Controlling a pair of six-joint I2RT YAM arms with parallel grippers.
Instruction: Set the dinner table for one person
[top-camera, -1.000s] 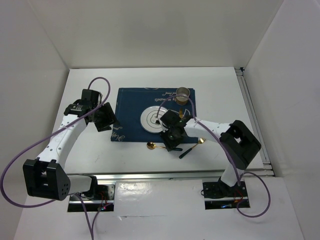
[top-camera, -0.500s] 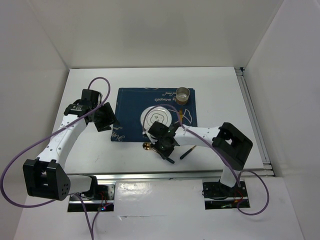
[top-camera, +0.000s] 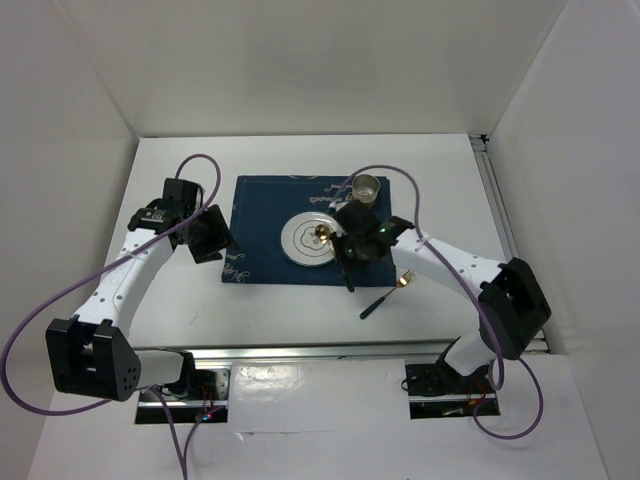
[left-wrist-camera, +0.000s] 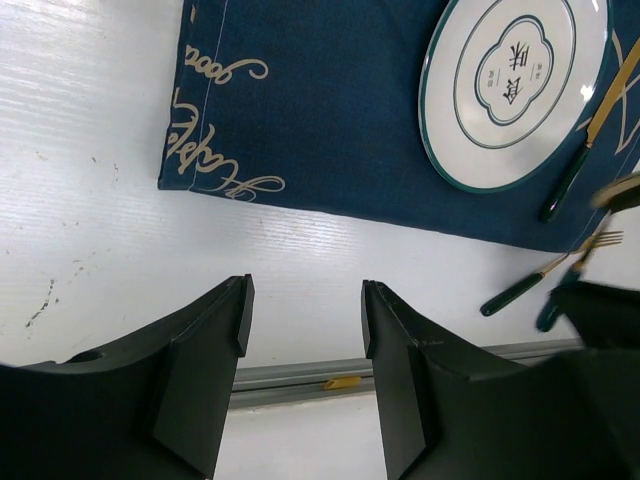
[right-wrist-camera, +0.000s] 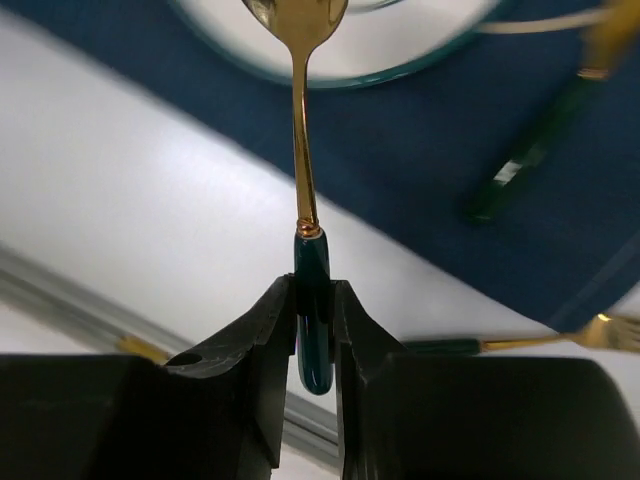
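Now holding spoon, pinched by green handle in right gripper, bowl-end over plate rim. Left gripper spread, empty, left of plate. Next, probably: lay spoon flat right of plate, beside knife.

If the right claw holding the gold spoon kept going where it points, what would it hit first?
Probably the white plate: the right gripper holds the spoon by its green handle, and the spoon's bowl lies over the plate's near edge. How high above it is unclear.

Singles — plate, cup, spoon, fork, knife, placemat.
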